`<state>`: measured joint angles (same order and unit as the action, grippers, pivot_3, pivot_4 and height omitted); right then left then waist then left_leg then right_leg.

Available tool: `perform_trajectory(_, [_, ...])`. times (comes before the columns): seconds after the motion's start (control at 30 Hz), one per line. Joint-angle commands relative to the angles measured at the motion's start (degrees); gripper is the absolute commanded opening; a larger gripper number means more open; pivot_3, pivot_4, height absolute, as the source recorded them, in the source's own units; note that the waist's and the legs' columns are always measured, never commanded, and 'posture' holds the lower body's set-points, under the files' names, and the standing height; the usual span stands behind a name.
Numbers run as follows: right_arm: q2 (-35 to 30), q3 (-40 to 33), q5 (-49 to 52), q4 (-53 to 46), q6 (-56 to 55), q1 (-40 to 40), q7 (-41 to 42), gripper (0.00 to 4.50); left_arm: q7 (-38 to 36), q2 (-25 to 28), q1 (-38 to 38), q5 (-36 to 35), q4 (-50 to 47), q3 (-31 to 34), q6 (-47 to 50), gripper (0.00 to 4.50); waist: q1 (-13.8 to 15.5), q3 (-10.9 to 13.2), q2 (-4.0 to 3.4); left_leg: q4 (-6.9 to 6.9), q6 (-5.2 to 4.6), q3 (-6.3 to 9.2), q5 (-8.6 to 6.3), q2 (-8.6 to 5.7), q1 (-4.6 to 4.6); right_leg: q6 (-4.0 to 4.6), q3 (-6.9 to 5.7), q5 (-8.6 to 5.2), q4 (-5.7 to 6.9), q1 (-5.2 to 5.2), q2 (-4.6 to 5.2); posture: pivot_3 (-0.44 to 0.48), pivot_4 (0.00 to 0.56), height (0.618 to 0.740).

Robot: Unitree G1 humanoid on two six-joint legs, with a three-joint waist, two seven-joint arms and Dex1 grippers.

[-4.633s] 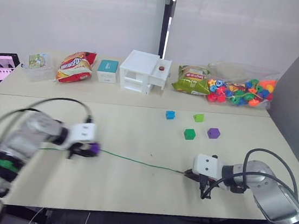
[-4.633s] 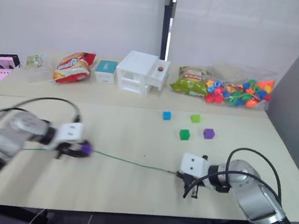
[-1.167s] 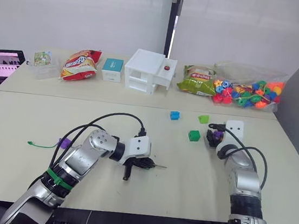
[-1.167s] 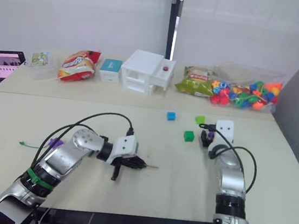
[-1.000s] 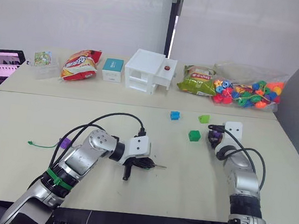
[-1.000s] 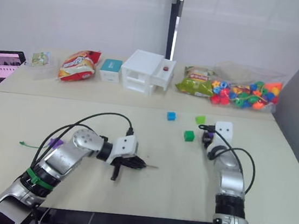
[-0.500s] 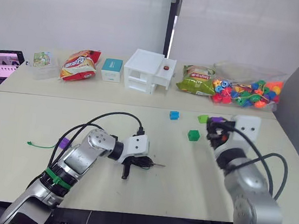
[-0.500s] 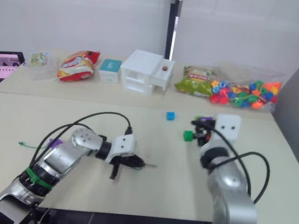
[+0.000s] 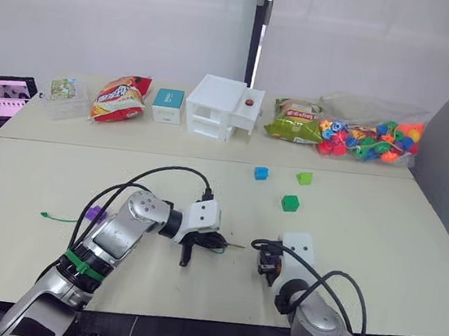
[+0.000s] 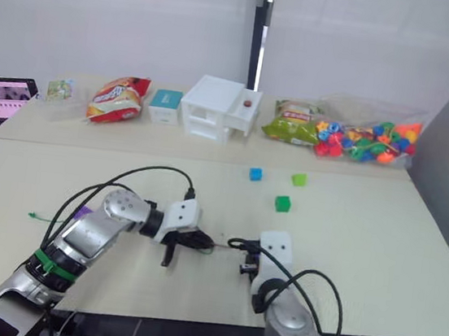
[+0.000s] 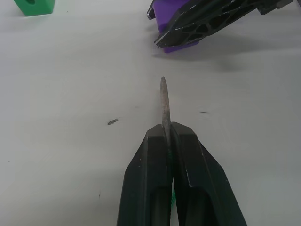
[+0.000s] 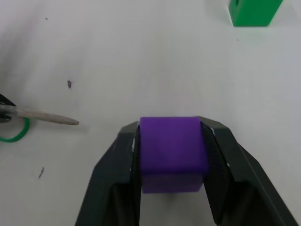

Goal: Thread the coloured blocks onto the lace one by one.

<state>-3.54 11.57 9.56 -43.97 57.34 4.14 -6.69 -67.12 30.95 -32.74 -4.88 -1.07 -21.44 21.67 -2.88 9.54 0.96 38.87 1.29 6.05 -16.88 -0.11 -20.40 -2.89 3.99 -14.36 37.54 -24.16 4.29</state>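
Right gripper [image 12: 171,155] clamped on purple block [image 12: 172,151], low over desk [image 9: 381,228]. Left gripper [image 11: 168,136] pinched on lace [image 9: 63,217] behind stiff tip [image 11: 164,101], aimed nearby. Risk: hole unseen, maybe misaligned; tip glancing off, lace buckling.

Beige tables [image 9: 412,240], white wall [image 9: 112,15]

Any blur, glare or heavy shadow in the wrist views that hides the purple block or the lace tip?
Left wrist view: lace tip sharp, right gripper casts a soft shadow. Right wrist view: purple block crisp between the fingers, lace tip slightly soft at the frame's edge; no glare.
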Motion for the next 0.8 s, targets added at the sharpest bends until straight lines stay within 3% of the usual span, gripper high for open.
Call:
perform_trajectory(0.03, [1.4, -0.2, 0.1, 0.8, -3.5, 0.8, 0.8, 1.67, -0.2, 0.8, -0.7, -1.2, -2.4, 1.5, 0.3, 0.00, 0.0, 0.0, 0.00, 0.00, 0.00, 0.00, 0.00, 0.00, 0.01, 0.00, 0.00, 0.00, 0.01, 0.00, 0.00, 0.000, 0.150, 0.740])
perform_trajectory(0.07, [1.1, -1.4, 0.3, -0.7, -3.9, 0.2, 1.3, 2.23, -0.1, 0.9, -0.6, -1.2, -2.5, 1.7, 0.4, 0.00, 0.0, 0.0, 0.00, 0.00, 0.00, 0.00, 0.00, 0.00, 0.03, 0.00, 0.01, 0.00, 0.01, 0.02, 0.00, 0.000, 0.150, 0.740])
perform_trajectory(0.3, [-5.2, -12.2, 7.0, -9.5, 0.8, -7.7, 10.0, 4.47, 0.5, 1.2, 0.3, -1.4, -2.8, 1.9, 0.4, 0.00, 0.3, 0.0, 0.00, 0.02, 0.00, 0.00, 0.00, -0.05, -0.02, 0.00, 0.00, 0.00, 0.00, 0.02, 0.04, 0.000, 0.150, 0.740])
perform_trajectory(0.43, [-20.6, -24.8, 26.1, -6.5, 3.9, -13.5, 33.0, 4.47, 1.4, 0.5, 0.5, -1.3, -3.2, 1.9, 1.0, 0.00, 0.5, 0.0, 0.01, 0.02, -0.02, 0.01, -0.01, -0.05, -0.02, 0.00, -0.02, 0.00, -0.12, 0.12, 0.05, 0.000, 0.150, 0.740])
perform_trajectory(0.57, [-37.5, -24.0, 32.9, 3.2, 1.1, -16.9, 53.9, 4.47, 1.0, 0.8, 0.4, -2.3, -5.5, 1.7, 3.9, 0.00, 0.5, 0.1, 0.01, 0.00, -0.09, 0.01, -0.05, -0.02, -0.04, -0.01, -0.05, 0.00, -0.41, 0.25, 0.01, 0.000, 0.150, 0.740])
perform_trajectory(0.7, [-48.9, -10.2, 18.6, 16.4, -19.3, -20.5, 69.7, 4.47, 0.5, 3.0, 1.5, -4.4, -11.7, 1.5, 10.5, 0.00, 0.2, 0.1, 0.04, 0.01, -0.14, -0.09, -0.08, 0.00, -0.03, -0.03, -0.01, -0.01, -0.44, 0.25, 0.01, 0.000, 0.150, 0.740])
perform_trajectory(0.8, [-50.7, -2.5, 9.5, 26.1, -34.2, -23.8, 76.4, 4.47, 0.3, 4.7, 2.3, -7.1, -16.6, 2.2, 16.1, 0.00, 0.2, 0.1, 0.06, 0.02, -0.14, -0.10, -0.08, 0.00, -0.02, -0.04, -0.01, -0.02, -0.44, 0.23, 0.02, 0.000, 0.150, 0.740])
